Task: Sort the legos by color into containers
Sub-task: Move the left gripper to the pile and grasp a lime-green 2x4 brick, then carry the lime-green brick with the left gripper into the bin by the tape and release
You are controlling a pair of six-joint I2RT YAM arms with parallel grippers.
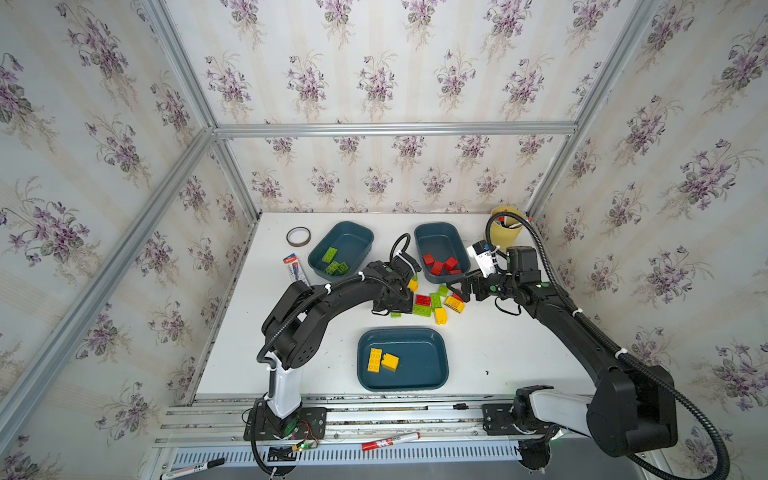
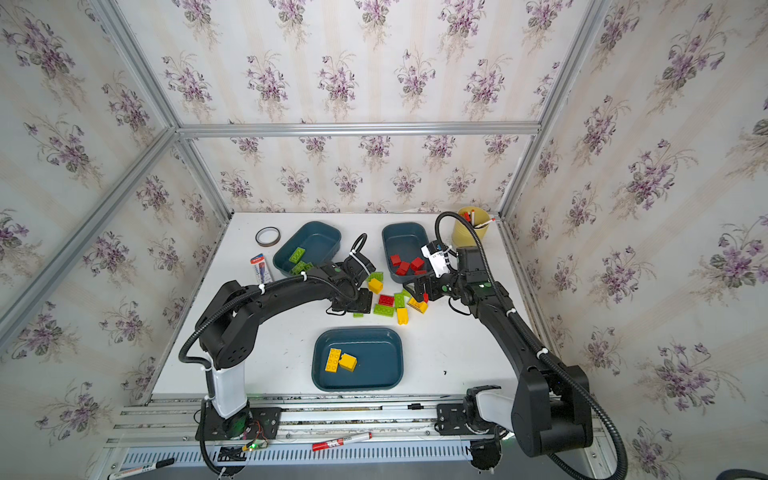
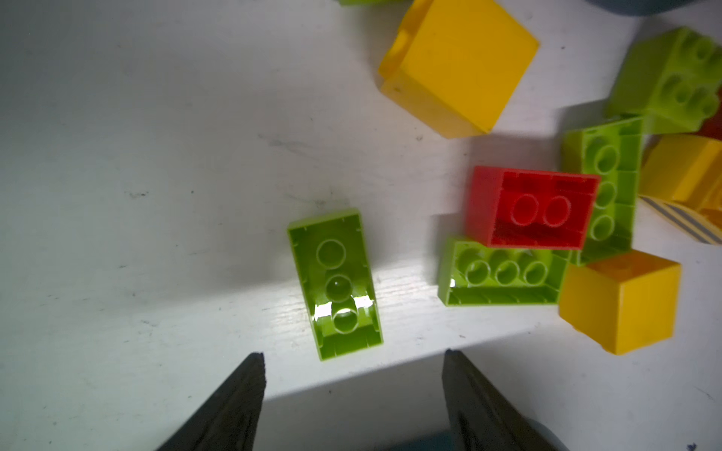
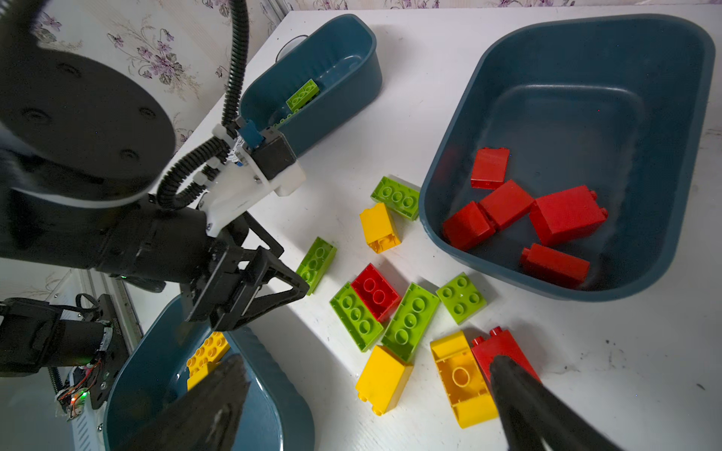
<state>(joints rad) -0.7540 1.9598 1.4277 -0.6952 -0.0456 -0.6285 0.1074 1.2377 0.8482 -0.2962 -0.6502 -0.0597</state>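
Loose red, yellow and green legos lie in a pile mid-table between the containers. The back left tray holds green bricks, the back right tray red ones, the near tray two yellow ones. My left gripper is open just short of an upturned green oblong brick, nothing between its fingers. In both top views this gripper points down at the pile's left edge. My right gripper hangs open over the pile's right side, one finger beside a red brick.
A tape roll and a marker packet lie left of the green tray. A yellow cup with pens stands in the back right corner. A red marker rests on the front rail.
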